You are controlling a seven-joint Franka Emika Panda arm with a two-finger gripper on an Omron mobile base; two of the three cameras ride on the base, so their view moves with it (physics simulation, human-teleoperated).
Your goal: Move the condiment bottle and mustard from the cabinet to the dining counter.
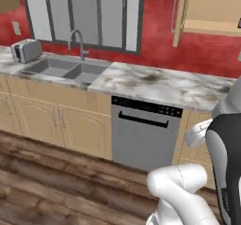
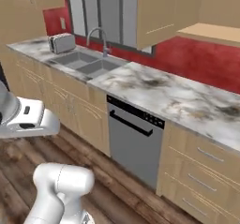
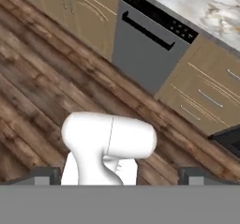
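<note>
The cabinet (image 1: 207,7) hangs on the red wall at the upper right, one door (image 1: 181,12) swung open with its long silver handle showing. Its inner shelf (image 2: 211,31) is seen from above. At the frame's right edge a small dark shape (image 1: 239,25) sits on the shelf, too cut off to name. The condiment bottle, the mustard and the dining counter are out of view. In the hand view my gripper (image 3: 118,177) is open, its dark fingertips (image 3: 44,176) far apart, nothing between them. It points down at the wooden floor before the dishwasher, well below the cabinet.
A marble wall counter (image 1: 160,85) runs under the cabinet, with a double sink (image 1: 66,68), a tap and a toaster (image 1: 26,50) at the left. A grey dishwasher (image 2: 133,143) sits below it, tan drawers (image 2: 201,171) to its right. A dark appliance corner (image 3: 229,141) shows beyond.
</note>
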